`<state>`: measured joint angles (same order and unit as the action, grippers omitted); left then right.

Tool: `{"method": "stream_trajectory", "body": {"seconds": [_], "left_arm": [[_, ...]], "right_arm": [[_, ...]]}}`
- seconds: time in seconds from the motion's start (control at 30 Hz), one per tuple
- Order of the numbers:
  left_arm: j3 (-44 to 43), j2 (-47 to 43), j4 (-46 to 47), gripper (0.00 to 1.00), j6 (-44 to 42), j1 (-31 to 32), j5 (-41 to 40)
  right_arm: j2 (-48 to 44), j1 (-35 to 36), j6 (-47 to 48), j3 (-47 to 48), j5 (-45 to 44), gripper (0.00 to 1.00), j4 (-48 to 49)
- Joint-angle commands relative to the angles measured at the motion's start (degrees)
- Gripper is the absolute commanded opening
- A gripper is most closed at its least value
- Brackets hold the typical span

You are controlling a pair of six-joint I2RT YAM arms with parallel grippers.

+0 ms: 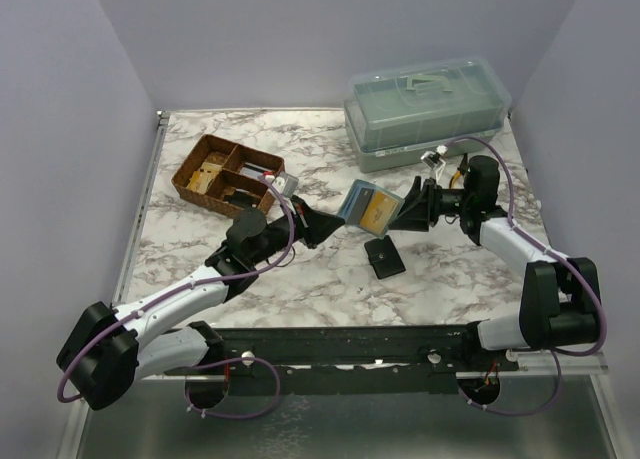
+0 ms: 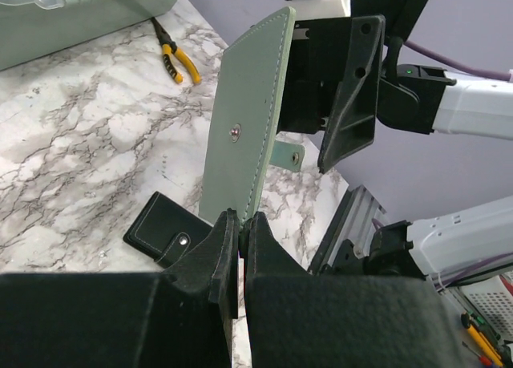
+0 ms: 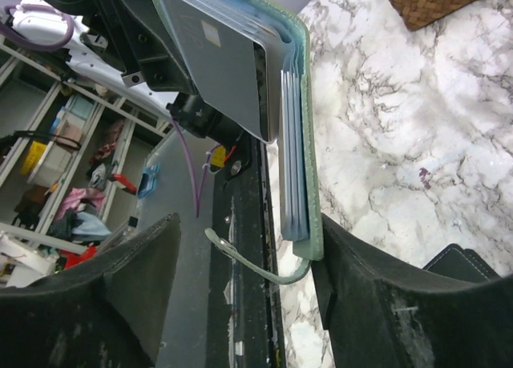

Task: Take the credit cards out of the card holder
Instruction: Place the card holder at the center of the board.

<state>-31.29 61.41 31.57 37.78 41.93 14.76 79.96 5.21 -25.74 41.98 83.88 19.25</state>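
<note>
Right claw (image 3: 244,260) open astride card holder (image 3: 314,224); credit cards (image 3: 292,143) seemingly inside.

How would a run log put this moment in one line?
left jaws: shut on card holder | right jaws: open around its other end | credit cards: inside

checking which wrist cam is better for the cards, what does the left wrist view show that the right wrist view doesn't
Only the left wrist view: the green wallet's outer face with its snap stud, the left gripper shut on its lower edge, yellow-handled pliers and a plastic box on the table.
Only the right wrist view: the wallet's inside with the cards tucked in, and a corner of the woven basket.
Both: the green wallet held up off the table, the open right gripper beside it, and the black wallet lying flat.
</note>
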Motion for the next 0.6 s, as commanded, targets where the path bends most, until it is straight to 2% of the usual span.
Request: {"method": "stream_trajectory", "body": {"seconds": [0.0, 0.13, 0.33, 0.43, 0.57], "left_arm": [[0.97, -0.62, 4.64, 0.00, 0.37, -0.79, 2.70], [2.03, -1.47, 4.64, 0.00, 0.70, -1.50, 2.64], [3.03, -2.17, 4.63, 0.00, 1.22, -2.84, 3.66], [2.91, -2.00, 4.64, 0.00, 1.24, -3.19, 5.13], [2.64, -1.99, 4.80, 0.00, 1.23, -3.31, 6.61]], "right_arm": [[1.11, 0.19, -8.43, -1.25, 2.48, 0.70, 8.21], [1.33, 0.15, -10.34, -1.53, 2.79, 0.66, 9.85], [0.70, 0.06, -13.62, -2.47, 4.22, 0.51, 14.88], [1.11, 0.06, -13.24, -2.43, 3.16, 0.42, 13.94], [1.54, -0.02, -11.98, -1.73, 2.01, 0.40, 11.13]]}}
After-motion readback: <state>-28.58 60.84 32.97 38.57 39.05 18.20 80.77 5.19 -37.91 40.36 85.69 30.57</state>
